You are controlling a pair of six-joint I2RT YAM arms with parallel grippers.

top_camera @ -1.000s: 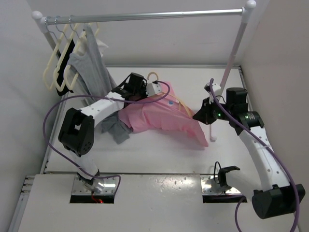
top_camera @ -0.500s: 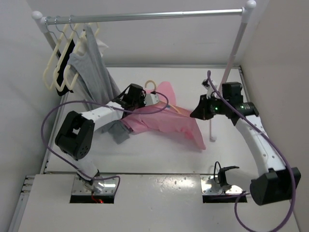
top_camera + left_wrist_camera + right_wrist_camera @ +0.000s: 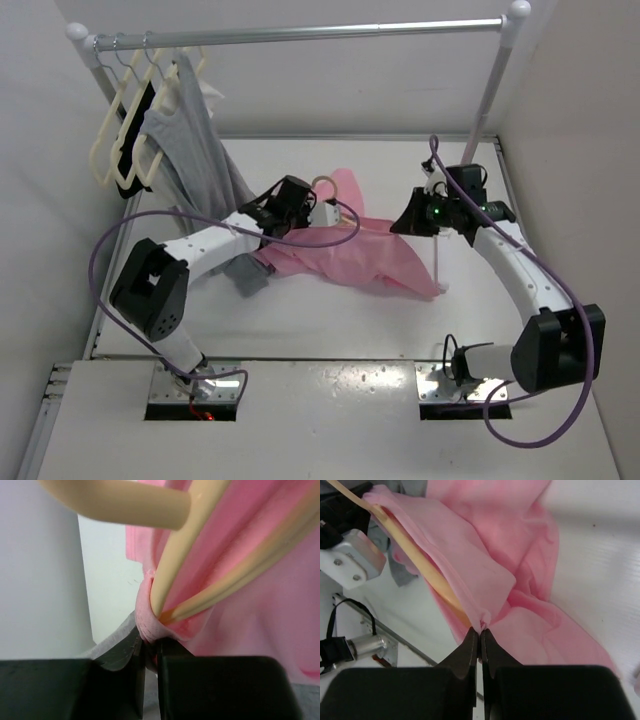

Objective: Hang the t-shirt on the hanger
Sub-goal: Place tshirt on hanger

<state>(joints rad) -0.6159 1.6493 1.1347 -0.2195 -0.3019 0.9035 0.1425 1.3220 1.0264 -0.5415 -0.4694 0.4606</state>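
While your left fingers point(image 3: 120, 652) and right fingers point(image 3: 466, 652) clamp the t-shirt point(image 3: 470, 565) over the hanger point(image 3: 180, 555), overpulling could slip either thin pinch.

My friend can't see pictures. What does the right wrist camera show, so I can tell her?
The right pincer is shut on a fold of the pink t-shirt. The peach hanger runs from the top left down into that fold, partly covered by cloth, above the white table.
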